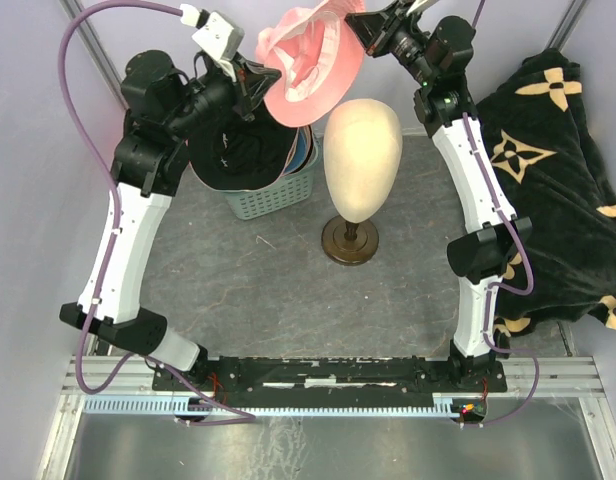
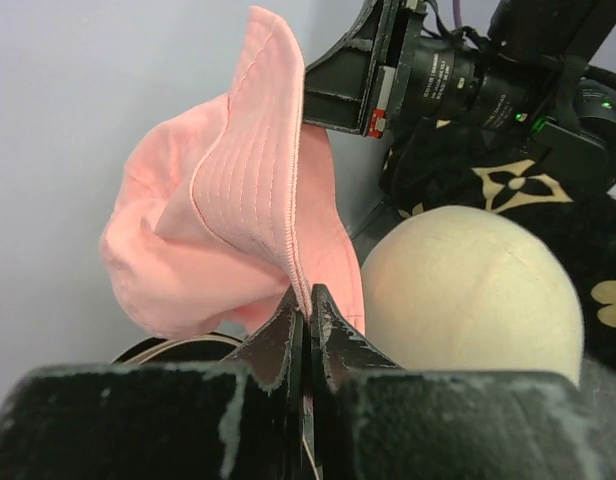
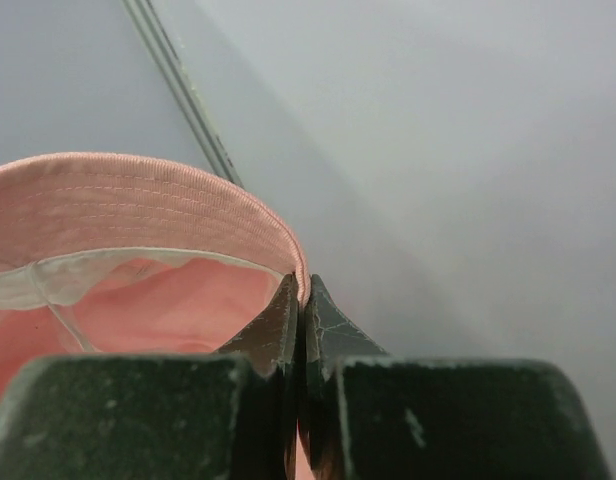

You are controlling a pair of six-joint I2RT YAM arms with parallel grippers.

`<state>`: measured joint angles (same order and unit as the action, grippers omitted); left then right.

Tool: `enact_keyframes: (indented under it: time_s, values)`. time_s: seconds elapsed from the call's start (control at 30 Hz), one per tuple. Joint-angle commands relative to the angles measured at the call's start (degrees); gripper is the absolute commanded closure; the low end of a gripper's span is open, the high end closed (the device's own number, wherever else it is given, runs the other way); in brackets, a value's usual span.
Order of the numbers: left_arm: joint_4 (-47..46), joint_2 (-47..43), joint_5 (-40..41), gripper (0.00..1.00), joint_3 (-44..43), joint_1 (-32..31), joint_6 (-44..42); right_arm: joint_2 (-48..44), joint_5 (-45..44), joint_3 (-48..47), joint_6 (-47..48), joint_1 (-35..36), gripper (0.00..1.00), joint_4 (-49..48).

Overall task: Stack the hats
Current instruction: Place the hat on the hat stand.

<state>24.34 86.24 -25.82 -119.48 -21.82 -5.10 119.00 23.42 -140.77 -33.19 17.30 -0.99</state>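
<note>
1. Left claw [image 2: 306, 295]: fingers pressed together on the brim edge of the pink bucket hat [image 2: 228, 230]. The pinch shows plainly in the left wrist view.
2. Right claw [image 3: 300, 285]: also pressed together, pinching the same brim at another spot. The hat's pale inner band shows just left of the fingers.
3. The pink bucket hat hangs in the air between the two claws, clear of the worktop [image 1: 258, 290]. It is tilted, the brim stretched from one pinch to the other.
4. In the top view the hat sits at the far side. It overlaps the far right corner of the basket [image 1: 273, 195] and lies up and left of the mannequin head [image 1: 362, 155].
5. The mannequin head is cream, upright on a dark round stand [image 1: 350, 240], mid-worktop just right of the basket. Nothing is on it.
6. The grey-blue slatted basket holds a black hat [image 1: 233, 150] on top. A blue hat [image 1: 306, 150] shows as a sliver at its right rim. The left arm covers part of the contents.
7. A black cloth with beige flower marks [image 1: 558, 180] lies bunched along the right side, behind the right arm.
</note>
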Motion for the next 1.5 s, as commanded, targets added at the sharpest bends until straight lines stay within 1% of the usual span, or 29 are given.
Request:
enact_keyframes:
  time_s: [0.0,0.17,0.33,0.43,0.6,0.9,1.17,1.47]
  values:
    - [-1.05,1.51,5.56,0.97,1.40,-2.01,-5.13,-1.53,-4.72,3.41,0.04,-1.00,0.99,-6.41]
    - [-2.43,4.13,8.99,0.97,2.18,-3.49,-6.57,-3.68,-7.60,8.50,2.20,-1.65,0.99,-8.53]
    - [-8.43,4.90,11.10,0.97,5.89,-4.11,-6.31,-5.66,-10.27,11.80,4.89,-2.12,0.99,-8.70]
    - [-11.11,4.87,12.73,0.97,7.71,-5.03,-6.60,-8.31,-12.01,16.05,6.17,-2.44,0.99,-9.81]
    - [-17.67,1.78,15.66,0.97,13.98,-6.73,-7.16,-16.11,-16.44,27.44,9.44,-2.98,0.99,-13.89]
    - [-24.51,-3.10,19.45,0.97,22.00,-10.81,-9.27,-27.08,-18.49,39.82,9.83,-4.21,0.99,-19.73]
    - [-28.80,-6.04,22.69,0.97,27.38,-14.65,-10.93,-33.69,-18.92,50.90,11.75,-4.18,0.99,-24.08]
    - [-39.16,-10.11,27.85,0.97,38.25,-18.78,-11.68,-40.03,-20.29,61.97,14.36,-4.17,0.99,-28.84]
